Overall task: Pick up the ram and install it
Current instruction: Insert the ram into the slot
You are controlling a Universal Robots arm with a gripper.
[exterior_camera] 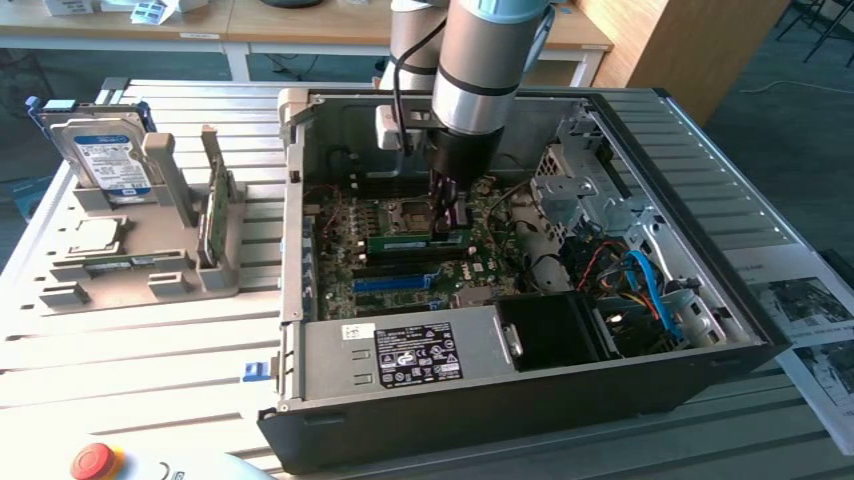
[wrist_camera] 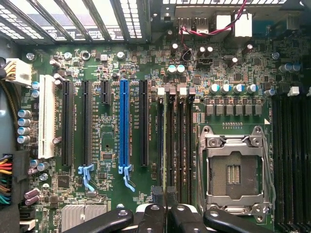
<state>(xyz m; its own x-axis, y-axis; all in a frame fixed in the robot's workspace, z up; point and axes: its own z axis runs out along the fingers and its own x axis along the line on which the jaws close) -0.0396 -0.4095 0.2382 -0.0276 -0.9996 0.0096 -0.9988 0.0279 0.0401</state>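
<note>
Exterior view, end effector (exterior_camera: 450, 224) pinching the ram (exterior_camera: 400, 241), stick directly beneath it on motherboard (exterior_camera: 350, 250)

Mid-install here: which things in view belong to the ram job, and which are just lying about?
In the job: the hand, shut on the ram; the memory slots; the motherboard.
Lying about: hard drive; second green stick in the grey holder; red button; papers.

one computer case (exterior_camera: 534, 410), one hard drive (exterior_camera: 107, 150), one gripper (exterior_camera: 450, 222) on one ram (exterior_camera: 407, 241)
</note>
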